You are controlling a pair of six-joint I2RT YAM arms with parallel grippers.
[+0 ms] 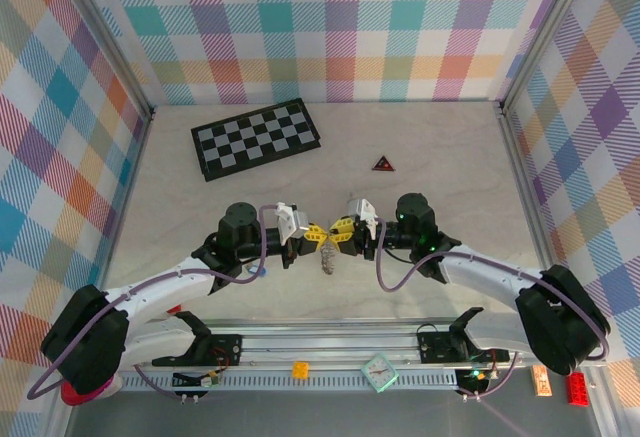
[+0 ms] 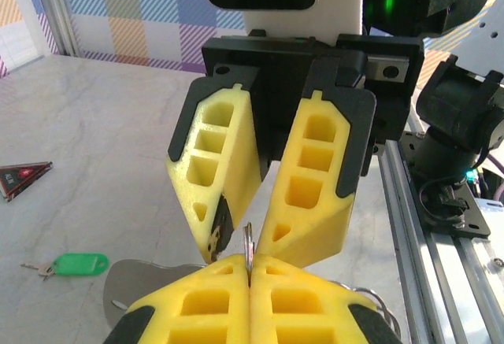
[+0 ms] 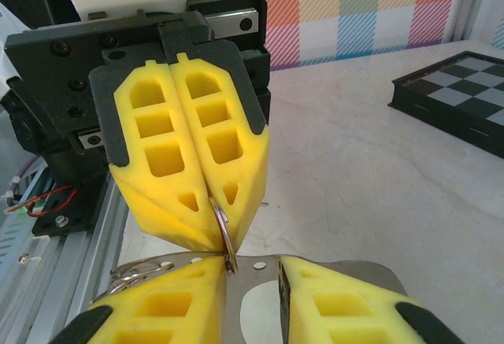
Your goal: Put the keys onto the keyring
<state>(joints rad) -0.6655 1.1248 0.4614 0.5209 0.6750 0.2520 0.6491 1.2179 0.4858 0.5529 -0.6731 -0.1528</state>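
- Left pincer (image 2: 250,269), its yellow honeycombed fingers pressed together, is pinching the thin silvery wire keyring (image 2: 248,240) mid-tabletop.
- Right pincer (image 2: 239,251) is hanging spread around it.
- Green plastic-headed key (image 2: 79,264) is lying on the pale marbled tabletop (image 2: 102,116).

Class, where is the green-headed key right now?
Left wrist view: the green-headed key lies on the table at lower left, below the red-edged triangle.
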